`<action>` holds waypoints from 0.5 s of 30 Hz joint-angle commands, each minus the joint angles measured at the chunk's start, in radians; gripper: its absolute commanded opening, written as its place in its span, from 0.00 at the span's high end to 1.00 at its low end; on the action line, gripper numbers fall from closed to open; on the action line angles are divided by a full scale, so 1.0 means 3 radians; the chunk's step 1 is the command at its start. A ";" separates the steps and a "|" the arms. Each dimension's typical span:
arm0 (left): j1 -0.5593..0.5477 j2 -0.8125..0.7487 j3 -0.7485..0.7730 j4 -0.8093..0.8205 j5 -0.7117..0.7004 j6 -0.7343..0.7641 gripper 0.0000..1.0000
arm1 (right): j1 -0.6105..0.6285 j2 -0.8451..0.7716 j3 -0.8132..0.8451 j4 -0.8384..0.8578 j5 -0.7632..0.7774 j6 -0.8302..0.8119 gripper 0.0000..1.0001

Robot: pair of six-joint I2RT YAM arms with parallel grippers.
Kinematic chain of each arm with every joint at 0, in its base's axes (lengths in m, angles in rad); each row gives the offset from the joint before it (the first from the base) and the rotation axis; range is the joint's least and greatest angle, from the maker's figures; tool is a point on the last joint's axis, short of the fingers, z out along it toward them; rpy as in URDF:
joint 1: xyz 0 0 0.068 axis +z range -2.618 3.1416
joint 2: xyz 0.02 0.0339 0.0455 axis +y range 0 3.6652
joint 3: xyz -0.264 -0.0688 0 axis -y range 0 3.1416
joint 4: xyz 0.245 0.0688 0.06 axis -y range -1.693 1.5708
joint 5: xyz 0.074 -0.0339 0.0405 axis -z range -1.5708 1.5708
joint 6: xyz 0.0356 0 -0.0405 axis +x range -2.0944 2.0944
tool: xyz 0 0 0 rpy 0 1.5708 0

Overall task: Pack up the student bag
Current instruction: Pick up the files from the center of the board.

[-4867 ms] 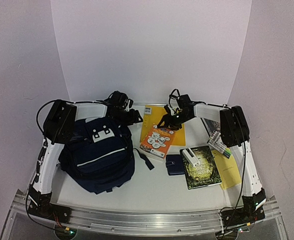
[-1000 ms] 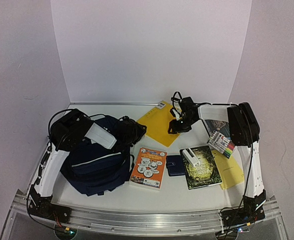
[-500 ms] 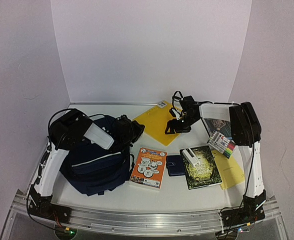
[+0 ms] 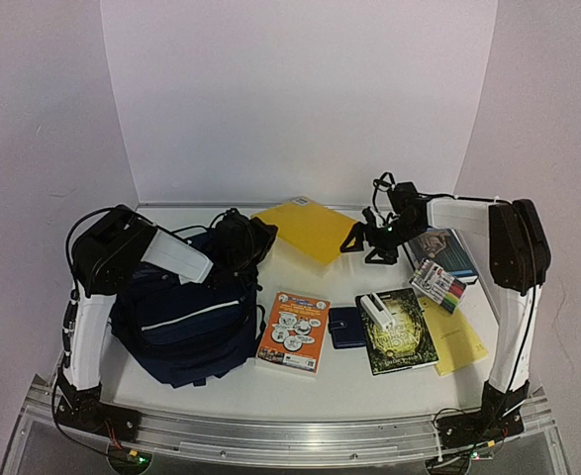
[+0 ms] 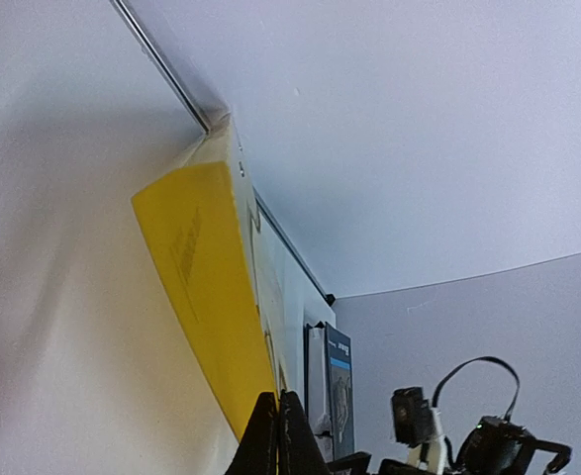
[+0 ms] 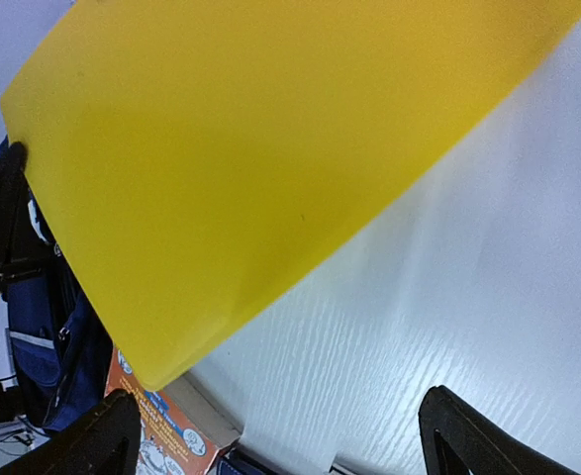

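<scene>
The student bag, navy with a thin white stripe, lies at the left of the table; a sliver of it shows in the right wrist view. A flat yellow notebook hangs tilted above the table to the right of the bag's back end. My left gripper is shut on the notebook's left corner; its wrist view shows the pinched jaws at the yellow edge. My right gripper stands open to the right of the notebook, apart from it. Between its spread fingertips is table and a corner of the orange book, the notebook above.
An orange book lies beside the bag. A small navy wallet, a dark green book with a white box on it, a marker pack, yellow paper and a dark magazine fill the right side.
My left gripper closed on the yellow notebook's corner and lifted it up and back. The right gripper drew away to the right.
</scene>
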 commanded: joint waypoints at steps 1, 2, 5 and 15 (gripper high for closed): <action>0.0014 -0.0221 -0.0047 0.0031 -0.0097 -0.0118 1.00 | 0.0024 -0.0004 -0.0325 0.0491 -0.0495 0.0622 0.02; 0.0013 -0.0221 -0.0052 0.0044 -0.0091 -0.0130 1.00 | 0.0022 0.0003 -0.0394 0.0660 -0.0524 0.0752 0.02; 0.0005 -0.0221 -0.0062 0.0054 -0.0072 -0.0139 1.00 | 0.0022 0.0097 -0.0455 0.1086 -0.0611 0.1113 0.02; -0.0016 -0.0213 -0.0147 0.0178 0.0032 -0.0125 1.00 | 0.0035 0.0594 -0.0159 0.1713 -0.0643 0.1617 0.06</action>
